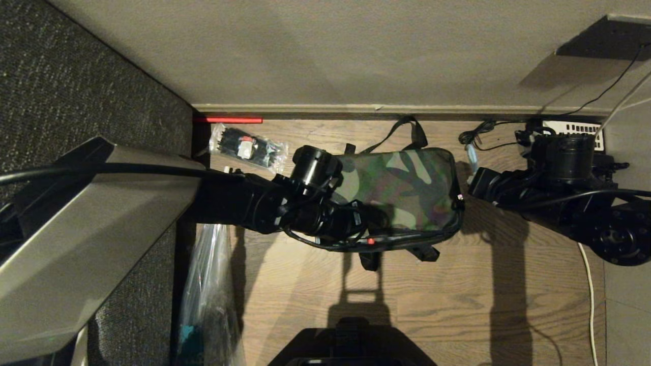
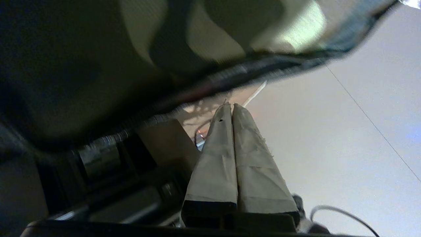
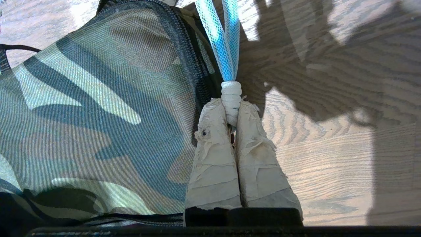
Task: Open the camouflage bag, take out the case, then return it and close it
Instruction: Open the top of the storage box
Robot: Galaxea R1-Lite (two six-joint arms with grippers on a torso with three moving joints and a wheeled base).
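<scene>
On the wooden floor by the wall, the camouflage bag (image 1: 402,188) lies flat with its lid down; the right pincer (image 3: 233,112) is clenched on the blue mesh pull (image 3: 221,39) at its zipper corner, while the left pincer (image 2: 230,110), fingers pressed together and empty, sits by the lid's rim at the bag's other end. If the right pincer tugs across the zipper's line, I judge the light bag could slide or the cord slip free. Whether the case is inside cannot be told; a clear packet (image 1: 246,147) lies apart.
</scene>
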